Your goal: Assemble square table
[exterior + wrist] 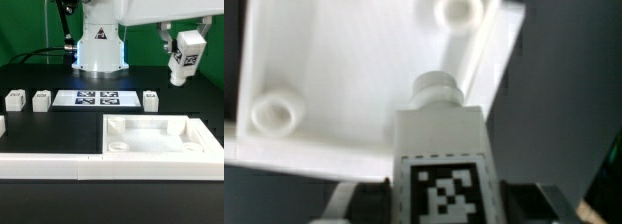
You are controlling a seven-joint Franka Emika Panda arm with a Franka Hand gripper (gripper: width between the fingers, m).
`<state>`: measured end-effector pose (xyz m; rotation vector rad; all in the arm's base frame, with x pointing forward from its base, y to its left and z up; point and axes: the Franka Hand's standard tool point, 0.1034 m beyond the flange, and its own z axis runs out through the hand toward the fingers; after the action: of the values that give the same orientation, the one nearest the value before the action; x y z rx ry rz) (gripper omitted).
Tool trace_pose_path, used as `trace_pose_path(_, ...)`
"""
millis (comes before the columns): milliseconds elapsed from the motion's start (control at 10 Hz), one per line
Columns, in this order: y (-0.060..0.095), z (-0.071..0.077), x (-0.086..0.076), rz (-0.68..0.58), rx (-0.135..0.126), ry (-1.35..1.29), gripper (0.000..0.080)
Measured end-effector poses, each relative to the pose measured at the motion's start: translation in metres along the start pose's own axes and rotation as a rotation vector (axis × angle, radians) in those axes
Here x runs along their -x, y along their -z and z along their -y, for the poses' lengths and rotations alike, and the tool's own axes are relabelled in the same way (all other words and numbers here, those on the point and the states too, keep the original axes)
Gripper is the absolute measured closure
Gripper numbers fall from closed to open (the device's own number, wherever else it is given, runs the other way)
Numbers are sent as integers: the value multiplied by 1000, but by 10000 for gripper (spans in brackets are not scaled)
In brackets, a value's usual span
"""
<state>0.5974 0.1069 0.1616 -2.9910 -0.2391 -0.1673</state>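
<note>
Aloft, a leg block is gripped by the claw over the square table top.
The claw is clenched on the block's tagged end, clear of the top, and a corner socket is seen beneath. Another leg block is set on the tabletop just behind the top. Two more leg blocks are set farther from the top, past the marker board.
</note>
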Motion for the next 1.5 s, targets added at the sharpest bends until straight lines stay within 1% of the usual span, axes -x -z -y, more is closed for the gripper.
trace_pose_path(100,-1,-3,-3,-78,16,21,509)
trace_pose_path(200,-1,-5,-1,-120,27,21,509)
trace_pose_path(300,-1,-8,-4,-189,41,26,509)
trace_pose_path(400,-4,-8,-1,-174,40,26,509)
trace_pose_path(700,-7,-7,-2,-191,41,27,509)
trace_pose_path(800,-20,-3,-4,-269,51,36,509)
trace_pose_path(900,-31,1,-4,-270,49,41,509)
trace_pose_path(1000,-32,0,-14,-284,48,42,509)
trace_pose_path(1100,-37,-3,-18,-290,49,39,509)
trace_pose_path(1500,-57,-8,-17,-277,47,34,509)
